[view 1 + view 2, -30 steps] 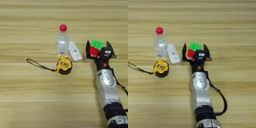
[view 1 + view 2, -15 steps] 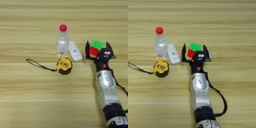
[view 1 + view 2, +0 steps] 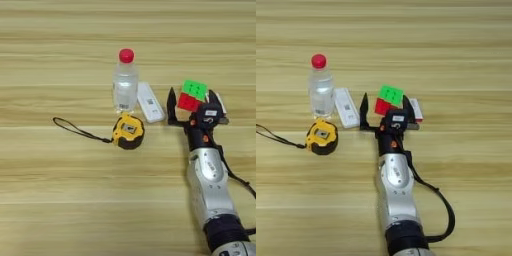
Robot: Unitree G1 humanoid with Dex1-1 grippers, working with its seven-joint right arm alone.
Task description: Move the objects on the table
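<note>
On the light wooden table (image 3: pixel 60 200) a clear bottle with a red cap (image 3: pixel 125 82) stands upright. A flat white device (image 3: pixel 150 101) lies just right of it. In front of the bottle sits a yellow-black tape measure (image 3: pixel 128 131), its black strap trailing left. The small red-green cube (image 3: pixel 192 95) lies further right. My right gripper (image 3: pixel 385 102) is open, with one black finger on each side of the cube, spread wider than it. Whether either finger touches the cube does not show. The silver forearm (image 3: pixel 396 185) comes in from the bottom edge.
A small white strip with a red mark (image 3: pixel 415 108) lies just right of the cube, partly under my right finger. A black cable (image 3: pixel 441 210) loops off the forearm to the right. Bare wood stretches across the far and left parts of the table.
</note>
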